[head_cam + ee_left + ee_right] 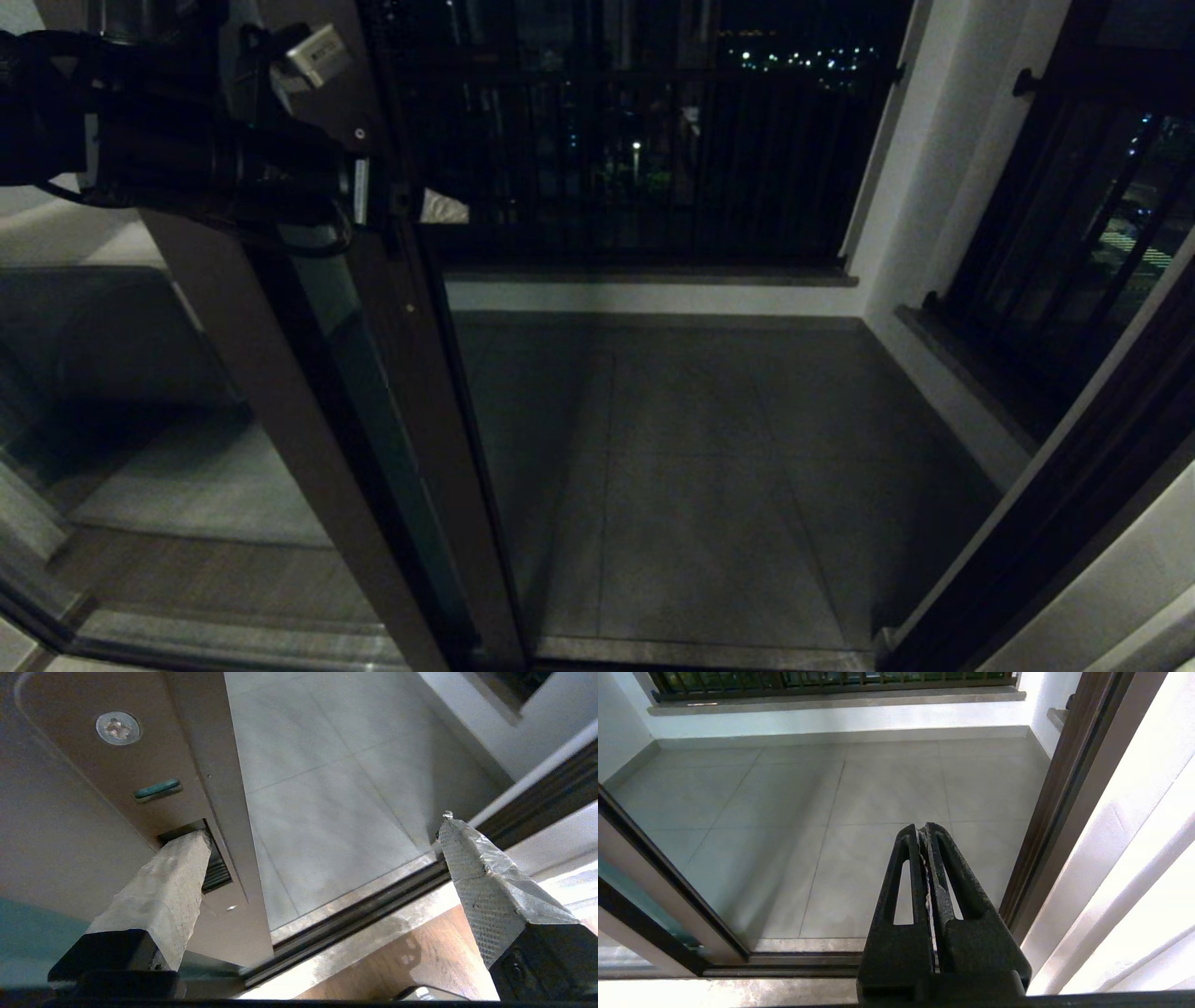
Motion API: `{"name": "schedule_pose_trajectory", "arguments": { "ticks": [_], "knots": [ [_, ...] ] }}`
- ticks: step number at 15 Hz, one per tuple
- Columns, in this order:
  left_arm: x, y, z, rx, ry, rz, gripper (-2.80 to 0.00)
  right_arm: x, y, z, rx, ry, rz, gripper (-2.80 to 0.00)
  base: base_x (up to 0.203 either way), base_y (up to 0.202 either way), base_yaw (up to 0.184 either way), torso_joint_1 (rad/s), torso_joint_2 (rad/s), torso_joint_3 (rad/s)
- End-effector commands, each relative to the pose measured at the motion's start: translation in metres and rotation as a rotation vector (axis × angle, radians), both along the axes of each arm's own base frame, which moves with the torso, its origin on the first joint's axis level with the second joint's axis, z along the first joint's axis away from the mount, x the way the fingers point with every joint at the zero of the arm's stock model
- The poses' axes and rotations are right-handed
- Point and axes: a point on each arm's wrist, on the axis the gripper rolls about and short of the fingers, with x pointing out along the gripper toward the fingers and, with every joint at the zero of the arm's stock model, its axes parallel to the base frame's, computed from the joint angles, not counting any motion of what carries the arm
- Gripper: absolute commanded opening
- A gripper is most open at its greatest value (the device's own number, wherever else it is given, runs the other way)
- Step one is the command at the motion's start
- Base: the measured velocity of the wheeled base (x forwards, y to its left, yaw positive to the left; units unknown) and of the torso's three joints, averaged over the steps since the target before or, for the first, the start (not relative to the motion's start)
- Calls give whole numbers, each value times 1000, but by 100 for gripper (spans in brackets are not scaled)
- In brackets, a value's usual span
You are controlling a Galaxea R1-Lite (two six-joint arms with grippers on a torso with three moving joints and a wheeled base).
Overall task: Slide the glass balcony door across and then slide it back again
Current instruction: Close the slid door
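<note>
The glass balcony door (411, 373) stands slid to the left, its dark brown stile (140, 765) rising beside a wide doorway. My left gripper (401, 201) is at the stile, high up, and is open (324, 826). One padded finger (187, 858) has its tip in the recessed black slot handle (218, 870), just under a green latch and a screw. The other finger (472, 868) hangs free in the doorway. My right gripper (922, 828) is shut on nothing, held well above the floor in front of the doorway, with the door's edge (668, 877) off to one side. It does not show in the head view.
The tiled balcony floor (700, 448) lies beyond the doorway, with the black-barred railing (635, 140) at its far side. The floor track (355, 914) crosses the threshold. The dark door jamb (1055, 504) bounds the doorway on the right. Wood flooring (420, 961) lies inside.
</note>
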Motion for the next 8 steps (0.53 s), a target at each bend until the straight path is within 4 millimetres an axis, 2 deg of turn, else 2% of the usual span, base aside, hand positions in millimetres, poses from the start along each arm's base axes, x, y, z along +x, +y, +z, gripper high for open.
{"name": "schedule_pose_trajectory", "arguments": {
  "ticks": [1,8],
  "knots": [
    [0,-6,-2,3,12,-13,0,0,0,0,0,0,0,-280,0,0,0,0,0,0],
    [0,-36,-3,6,-27,-14,0,0,0,0,0,1,0,-280,0,0,0,0,0,0]
  ]
}}
